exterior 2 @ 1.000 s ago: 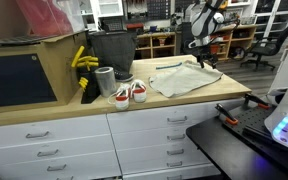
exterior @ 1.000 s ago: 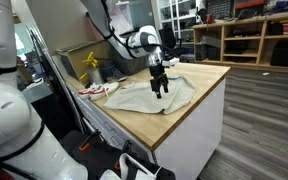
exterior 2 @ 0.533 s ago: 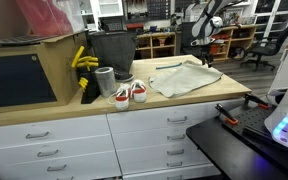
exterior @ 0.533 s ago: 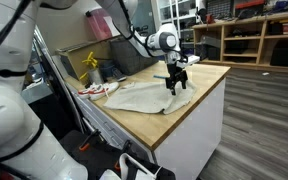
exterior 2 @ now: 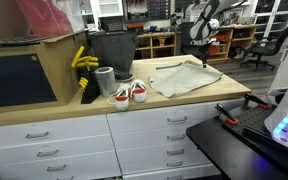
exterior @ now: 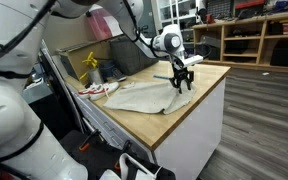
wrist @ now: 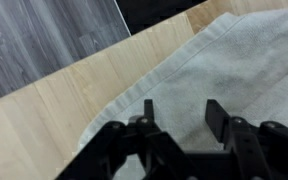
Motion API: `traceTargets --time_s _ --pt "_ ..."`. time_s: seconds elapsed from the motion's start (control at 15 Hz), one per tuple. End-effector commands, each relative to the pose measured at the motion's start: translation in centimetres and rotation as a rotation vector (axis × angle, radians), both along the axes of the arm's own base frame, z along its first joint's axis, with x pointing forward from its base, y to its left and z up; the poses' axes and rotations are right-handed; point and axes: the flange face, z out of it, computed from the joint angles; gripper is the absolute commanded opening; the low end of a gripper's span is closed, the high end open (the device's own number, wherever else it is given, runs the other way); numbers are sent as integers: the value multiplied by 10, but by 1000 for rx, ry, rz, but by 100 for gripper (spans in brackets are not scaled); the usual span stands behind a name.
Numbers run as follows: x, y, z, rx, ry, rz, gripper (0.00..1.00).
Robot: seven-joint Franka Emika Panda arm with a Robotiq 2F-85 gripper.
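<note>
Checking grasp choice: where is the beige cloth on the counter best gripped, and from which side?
Pinch the cloth at its rounded corner below the gripper, coming straight down: it lies flat on the countertop, so likely only edges lift.

Your counter (exterior: 184, 118) has a pale wood top, and in an exterior view it sits over white drawers (exterior 2: 134, 130) with metal handles. Around it you see a grey plank floor (exterior: 269, 100), which also fills the upper left of the wrist view. At the back stand open wooden shelves (exterior: 249, 40) packed with gear. An office chair (exterior 2: 267, 47) sits beyond the counter's far end. The light is even and bright.
</note>
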Motion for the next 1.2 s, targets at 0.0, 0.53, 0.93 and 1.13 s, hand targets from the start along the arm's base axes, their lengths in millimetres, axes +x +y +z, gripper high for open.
traceTargets --time_s 0.0,0.53,0.93,1.13 --pt "2 -3 0 -47 14 -59 27" --pt "-13 -1 -16 -51 81 -62 0" --pt "-19 -9 -22 -127 47 -95 0" --pt "-17 -17 -16 -211 8 -89 0"
